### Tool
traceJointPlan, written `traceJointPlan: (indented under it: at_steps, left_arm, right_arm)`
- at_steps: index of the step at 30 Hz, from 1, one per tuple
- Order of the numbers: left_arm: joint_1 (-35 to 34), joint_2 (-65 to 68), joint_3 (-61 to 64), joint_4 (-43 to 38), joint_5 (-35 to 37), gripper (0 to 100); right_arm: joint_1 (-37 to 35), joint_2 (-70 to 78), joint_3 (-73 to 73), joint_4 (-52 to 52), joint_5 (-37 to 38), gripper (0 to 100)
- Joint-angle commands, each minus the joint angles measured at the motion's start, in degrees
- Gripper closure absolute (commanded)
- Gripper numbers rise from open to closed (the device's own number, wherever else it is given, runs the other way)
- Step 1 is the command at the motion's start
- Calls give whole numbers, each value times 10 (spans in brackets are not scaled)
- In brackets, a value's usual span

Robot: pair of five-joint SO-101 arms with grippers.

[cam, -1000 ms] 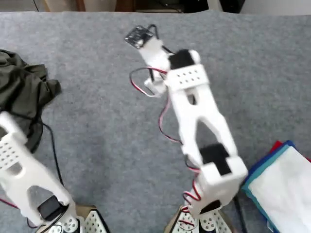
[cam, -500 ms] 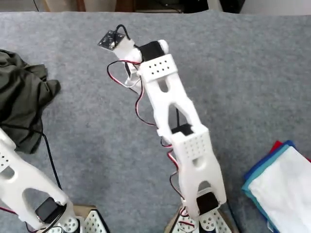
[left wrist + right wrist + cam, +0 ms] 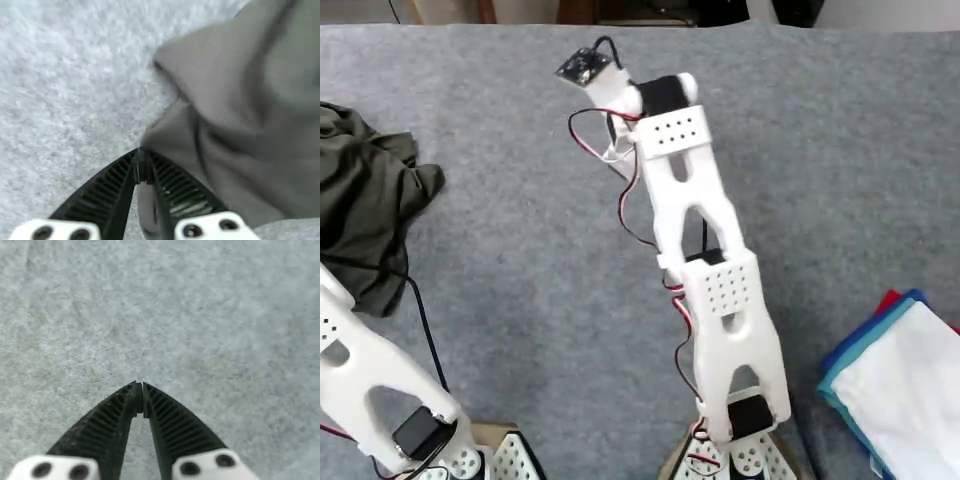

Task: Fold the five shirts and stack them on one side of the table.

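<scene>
Far left, the olive shirt (image 3: 370, 200) lies crumpled on the grey table cover (image 3: 520, 260), cut off by the frame edge & not yet folded. It looks approx unchanged vs a sec ago. Below it, the left arm (image 3: 370, 370) has sunk lower & nearer the edge over that sec. In the wrist view the left gripper (image 3: 141, 152) has its tips pressed together right at the shirt's hem. Cloth runs under the fingers, but we can't tell if any is nipped btw them.

Centre: the right arm (image 3: 700, 230) is stretched long toward the far side of the table. A sec ago it was bent w/ the elbow out to the right. It then straightened & swung left, and has now come back a little to the right. The right gripper (image 3: 139, 385) is closed tip to tip, holds nothing & sits over bare cover, well apart from the shirt.

Far right, near corner: the stack of folded shirts (image 3: 900, 380), white on top w/ teal, blue & red edges below. It sits in the same place in all frames.

We judge the stack is prob four done (we can't count the layers for sure), so the olive one is the last. The right arm's sweep looks like repositioning to help spread it, but the shirt isn't lifted yet. Next step, as we see it: both grippers open & take opposite corners.
</scene>
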Motion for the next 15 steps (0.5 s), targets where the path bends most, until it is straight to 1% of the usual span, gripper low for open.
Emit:
traceJointPlan:
  at_steps: [1, 6, 9, 11, 13, 15]
  left_arm:
    - [11, -10, -47, 12, 4, 981]
    - [17, 3, -50, 10, 3, 981]
    - [14, 10, -65, -11, 16, 980]
    - [18, 15, -89, -31, 27, 979]
    - [23, 20, -95, -74, 13, 979]
    - [27, 30, -100, -96, 5, 969]
  right_arm:
    - [11, -89, 19, 11, -4, 993]
    - [15, -136, 100, 10, -2, 993]
    - [19, -151, 116, 9, -2, 993]
    - [19, -154, 119, 9, -2, 993]
    - [19, -154, 120, 9, -2, 993]
    - [19, -154, 133, 9, -4, 993]
